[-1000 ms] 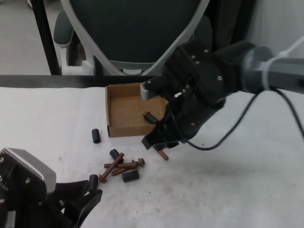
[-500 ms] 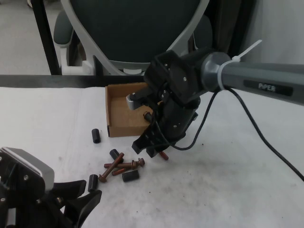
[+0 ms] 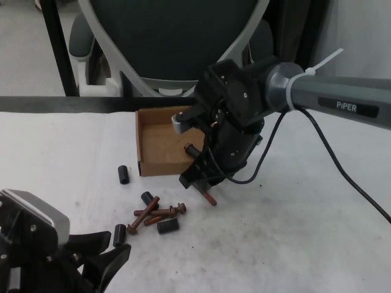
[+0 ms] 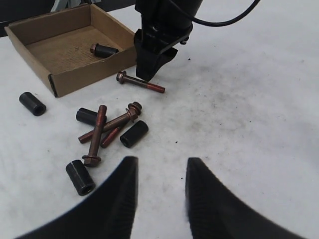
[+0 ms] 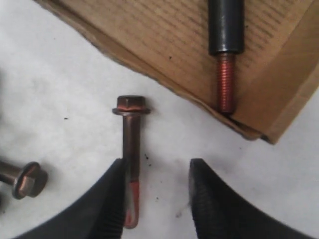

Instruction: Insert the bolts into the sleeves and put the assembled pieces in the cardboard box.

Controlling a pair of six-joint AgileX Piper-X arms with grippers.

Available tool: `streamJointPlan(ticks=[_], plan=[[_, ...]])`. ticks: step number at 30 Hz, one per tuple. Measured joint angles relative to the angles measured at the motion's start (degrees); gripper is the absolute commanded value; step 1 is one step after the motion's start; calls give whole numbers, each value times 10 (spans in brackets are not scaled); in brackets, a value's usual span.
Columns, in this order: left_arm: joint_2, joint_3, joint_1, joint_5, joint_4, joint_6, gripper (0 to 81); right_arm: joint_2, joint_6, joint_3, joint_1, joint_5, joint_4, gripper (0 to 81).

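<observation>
The cardboard box [image 3: 160, 166] holds one bolt pushed into a black sleeve [image 3: 192, 149], also seen in the wrist views [image 4: 103, 50] [image 5: 227, 30]. A lone copper bolt [image 3: 209, 198] [image 4: 141, 82] lies on the bench just in front of the box. My right gripper [image 3: 198, 180] [image 5: 154, 199] is open and low over it, and the bolt [image 5: 130, 149] lies close along one finger. More bolts and sleeves [image 3: 156, 213] [image 4: 112, 127] lie in a loose pile. My left gripper [image 3: 110, 256] [image 4: 159, 194] is open at the near left, empty.
One sleeve [image 3: 123, 175] [image 4: 32, 103] lies apart, left of the box. Another lies near my left gripper [image 4: 79, 177]. The right arm's cable [image 3: 330, 159] trails over the bench. A chair [image 3: 171, 36] stands behind the bench's far edge.
The right wrist has swung over the box's front edge and now sits closer above the lone bolt. My left gripper has not moved.
</observation>
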State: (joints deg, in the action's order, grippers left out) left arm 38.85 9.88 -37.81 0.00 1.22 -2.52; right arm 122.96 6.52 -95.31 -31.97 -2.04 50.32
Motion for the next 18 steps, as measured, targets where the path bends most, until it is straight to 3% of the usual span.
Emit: streamJointPlan(ticks=[18], plan=[[0,0,0,0,0,0,315,5,4,0,0,-29,-17,385]])
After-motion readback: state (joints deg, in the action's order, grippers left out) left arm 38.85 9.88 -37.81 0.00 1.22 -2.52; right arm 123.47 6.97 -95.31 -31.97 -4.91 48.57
